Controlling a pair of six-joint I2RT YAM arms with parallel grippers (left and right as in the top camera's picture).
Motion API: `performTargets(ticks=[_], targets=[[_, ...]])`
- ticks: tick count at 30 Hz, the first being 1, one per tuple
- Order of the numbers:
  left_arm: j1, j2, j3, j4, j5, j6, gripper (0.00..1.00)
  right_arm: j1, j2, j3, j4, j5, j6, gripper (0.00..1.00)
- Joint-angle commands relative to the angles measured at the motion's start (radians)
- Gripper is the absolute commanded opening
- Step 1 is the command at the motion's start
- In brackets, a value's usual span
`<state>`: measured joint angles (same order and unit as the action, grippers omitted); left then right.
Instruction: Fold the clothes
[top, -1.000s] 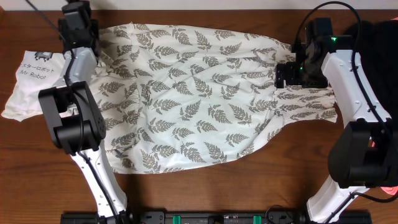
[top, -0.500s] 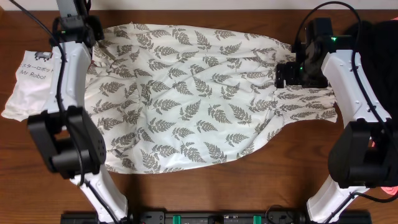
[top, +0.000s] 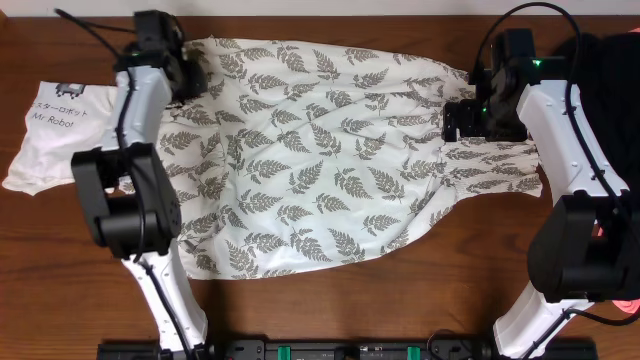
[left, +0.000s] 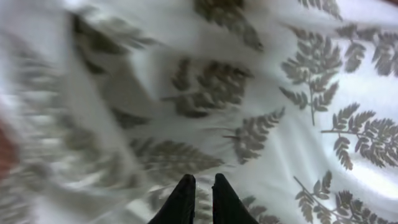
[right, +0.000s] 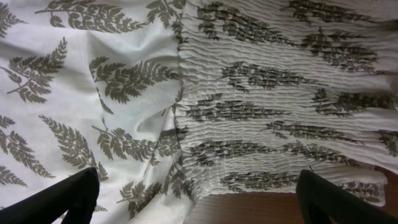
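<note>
The left arm is stretched to the far left corner of the large white fern-printed fabric garment, the left fingers clenched almost together at the cloth, a pinch not being discernible. The right arm is bent over the gathered right end, the right fingers released wide. The garment is spread on the brown wooden desk, between a printed white shirt and a black garment.
</note>
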<state>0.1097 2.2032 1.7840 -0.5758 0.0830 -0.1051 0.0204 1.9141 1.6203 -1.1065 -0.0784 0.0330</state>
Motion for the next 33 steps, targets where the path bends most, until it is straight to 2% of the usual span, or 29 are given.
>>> performTargets(ticks=[1,8,19,24,30,33], targets=[[-0.005,0.005,0.001,0.021,0.012,-0.012,0.12,0.000,0.002,-0.003,-0.001,0.003,-0.015,0.99],[0.005,0.047,0.001,0.050,-0.119,0.006,0.13,0.000,0.002,-0.003,-0.001,0.002,-0.015,0.99],[0.031,0.123,0.000,0.131,-0.123,0.023,0.13,0.000,0.002,-0.003,-0.001,0.003,-0.015,0.99],[0.078,0.131,0.001,0.170,-0.178,0.045,0.13,0.000,0.002,-0.003,-0.001,0.003,-0.015,0.99],[0.145,0.131,0.001,0.208,-0.178,0.055,0.13,0.000,0.002,-0.003,-0.001,0.003,-0.015,0.99],[0.168,0.131,0.001,0.254,-0.177,0.106,0.12,0.000,0.002,-0.003,0.000,0.002,-0.015,0.99]])
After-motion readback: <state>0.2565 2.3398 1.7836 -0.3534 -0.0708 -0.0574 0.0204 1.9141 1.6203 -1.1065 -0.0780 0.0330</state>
